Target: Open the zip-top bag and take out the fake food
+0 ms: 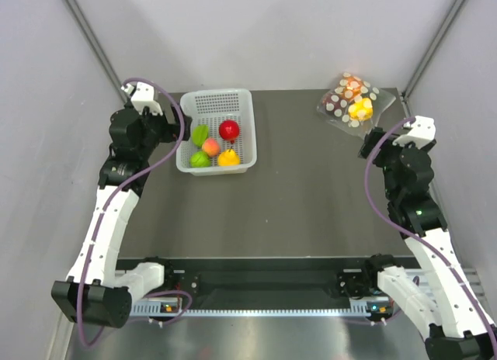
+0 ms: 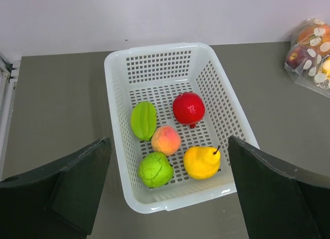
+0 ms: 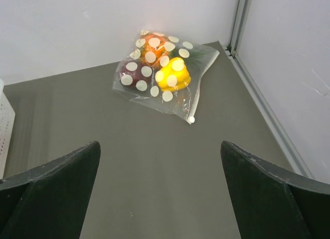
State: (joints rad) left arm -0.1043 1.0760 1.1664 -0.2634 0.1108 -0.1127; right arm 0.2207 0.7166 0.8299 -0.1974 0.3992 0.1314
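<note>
Your left end effector & right end effector: both wide open, gripping nothing. Clear polka-dot plastic zip-top bag w/ small plastic fake food inside sits in far-right corner of the bench.

Polka-dot zip-top bag in corner

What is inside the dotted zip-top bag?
Inside the zip-top bag three toy pieces show: a yellow pepper, an orange fruit and a dark maroon piece. Its white dots cover parts; anything beneath is hidden.
</note>
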